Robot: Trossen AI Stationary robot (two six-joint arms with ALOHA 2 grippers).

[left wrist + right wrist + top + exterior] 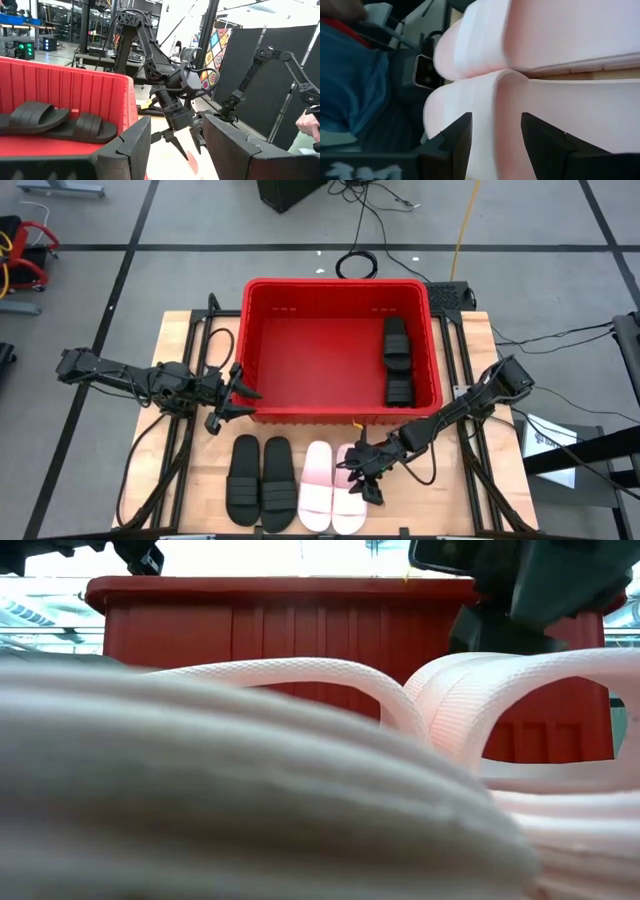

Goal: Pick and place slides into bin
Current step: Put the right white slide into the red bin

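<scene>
Two black slides (pixel 397 360) are already in the red bin (pixel 270 360), one partly hiding the other. On the worktop (pixel 170 340), the right end effector (pixel 365 476) is spread open over the outer pink slide (pixel 350 500), covering its top. The left end effector (pixel 236 393) hangs open at the bin's near corner. The black pair (pixel 260 480) sits beside the other pink slide (pixel 317 485).

Glossy red plastic bin (pixel 265 350) (ribbed walls), matt ribbed black slides (pixel 397 340), pale wood table (pixel 180 330)
</scene>
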